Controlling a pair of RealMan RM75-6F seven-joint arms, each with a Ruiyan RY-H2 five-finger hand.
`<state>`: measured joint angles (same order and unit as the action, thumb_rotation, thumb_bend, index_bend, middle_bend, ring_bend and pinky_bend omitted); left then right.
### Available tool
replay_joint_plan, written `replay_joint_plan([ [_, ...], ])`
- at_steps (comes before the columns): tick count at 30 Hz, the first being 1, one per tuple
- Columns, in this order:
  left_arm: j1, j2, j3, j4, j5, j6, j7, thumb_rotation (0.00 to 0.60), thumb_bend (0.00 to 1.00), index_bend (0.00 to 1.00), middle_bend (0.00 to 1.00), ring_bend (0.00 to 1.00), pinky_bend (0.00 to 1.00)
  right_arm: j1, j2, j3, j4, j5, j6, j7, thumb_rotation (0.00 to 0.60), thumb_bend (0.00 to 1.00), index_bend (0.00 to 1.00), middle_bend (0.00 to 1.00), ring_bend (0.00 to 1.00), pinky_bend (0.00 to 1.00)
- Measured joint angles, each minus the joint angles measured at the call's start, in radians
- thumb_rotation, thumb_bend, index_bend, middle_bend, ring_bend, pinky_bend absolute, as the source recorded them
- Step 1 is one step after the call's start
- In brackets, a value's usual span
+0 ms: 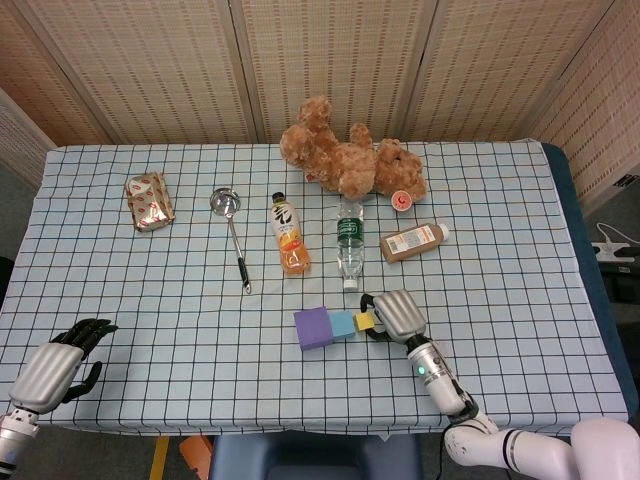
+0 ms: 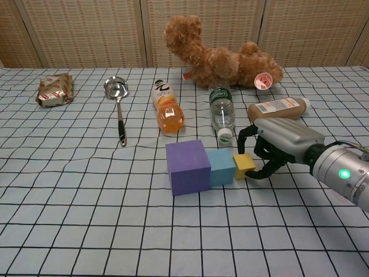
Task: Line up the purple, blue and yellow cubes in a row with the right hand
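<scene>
The right hand (image 2: 271,151) is grasping the yellow cube (image 2: 244,165), which is touching the blue cube (image 2: 222,167) beside the purple cube (image 2: 188,167); the left hand (image 1: 62,362) is resting released.

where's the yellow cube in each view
Head view: the yellow cube lies low, right of centre, at the right end of the row, against the right hand.
Chest view: the yellow cube sits right of centre, with the right hand's fingers around it.
Shared landmark: the blue cube touches its left side, with the purple cube beyond.
</scene>
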<state>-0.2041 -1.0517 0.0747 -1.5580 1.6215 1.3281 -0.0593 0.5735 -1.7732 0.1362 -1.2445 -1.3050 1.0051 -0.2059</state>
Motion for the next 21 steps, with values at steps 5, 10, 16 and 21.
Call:
replay_joint_plan([
  [5, -0.001, -0.001, 0.0, 0.0, -0.002, -0.002, 0.003, 0.6, 0.56, 0.19, 0.14, 0.11, 0.34, 0.005, -0.009, 0.002, 0.011, -0.001, 0.0, 0.012, 0.6, 0.13, 0.55, 0.95, 1.0, 1.0],
  [10, -0.001, -0.001, 0.0, -0.001, -0.003, -0.004, 0.005, 0.6, 0.56, 0.19, 0.14, 0.11, 0.34, 0.007, -0.014, 0.003, 0.016, -0.005, 0.002, 0.024, 0.6, 0.13, 0.55, 0.95, 1.0, 1.0],
  [16, -0.001, 0.0, 0.0, -0.002, -0.003, -0.004, 0.005, 0.6, 0.56, 0.19, 0.14, 0.11, 0.34, 0.007, -0.017, 0.0, 0.021, -0.008, 0.005, 0.031, 0.6, 0.13, 0.55, 0.95, 1.0, 1.0],
  [21, 0.0, 0.0, 0.0, -0.001, -0.001, -0.001, 0.003, 0.6, 0.56, 0.19, 0.14, 0.11, 0.34, 0.006, -0.013, -0.005, 0.022, -0.009, 0.004, 0.035, 0.6, 0.13, 0.5, 0.95, 1.0, 1.0],
])
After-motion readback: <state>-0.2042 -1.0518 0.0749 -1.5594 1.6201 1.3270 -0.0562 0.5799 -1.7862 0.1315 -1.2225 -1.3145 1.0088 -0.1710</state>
